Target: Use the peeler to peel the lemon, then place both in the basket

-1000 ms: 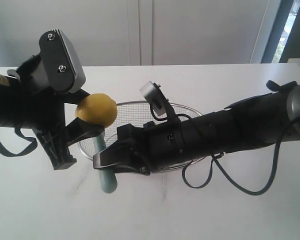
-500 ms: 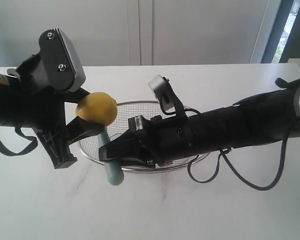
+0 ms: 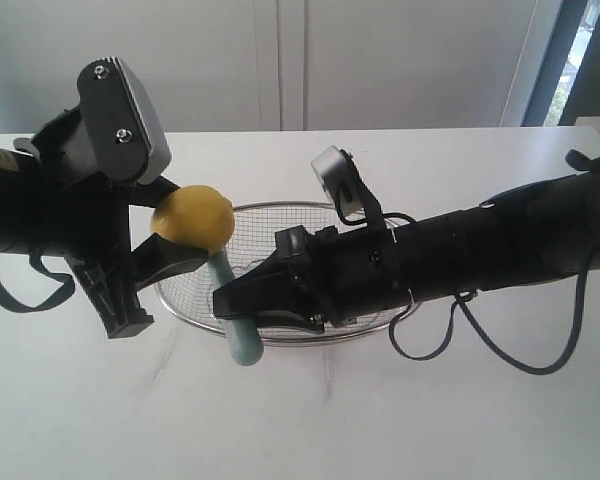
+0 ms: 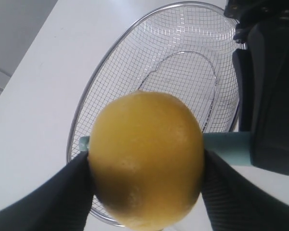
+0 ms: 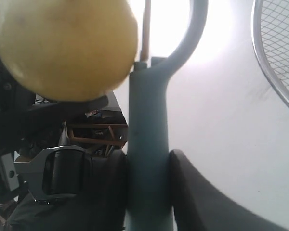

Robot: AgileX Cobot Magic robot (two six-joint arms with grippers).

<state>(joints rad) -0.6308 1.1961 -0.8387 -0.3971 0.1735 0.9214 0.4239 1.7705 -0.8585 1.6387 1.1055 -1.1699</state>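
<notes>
White table [image 3: 460,420] is noted as the work surface, its far edge against a pale wall. Wire basket [image 3: 263,207] is set about mid-table, somewhat nearer the far edge than the near one. Neither fruit nor tool is in it yet. Both arms are seen meeting over the basket's rim on the left arm's side.

Left gripper [image 4: 147,187]: closed partway onto the lemon [image 3: 192,218], a dark finger [image 4: 70,197] pressed to each flank. The fruit is held clear of the table, above that rim. Skin on the faces shown looks whole and yellow, and no strip is seen lifted.

Right gripper [image 3: 242,298]: clamped tight round the teal handle of the peeler [image 3: 242,340]. The handle end hangs out below the jaws toward the near edge. The hooked head is up against the lemon and mostly hidden behind it in the exterior view. In the right wrist view the thin blade [image 5: 145,29] runs just beside the fruit. Whether it bites the skin cannot be told.

Step is judged to be the peeling stroke, early on. For a good stroke:
- Blade to be laid flat to the curve, with light pressure.
- Stroke to be drawn along the fruit's length, away from the holding fingers.
- Lemon to be gripped firmly, since smooth skin may twist under the pull.
- Handle to be watched for sliding in the jaws.
</notes>
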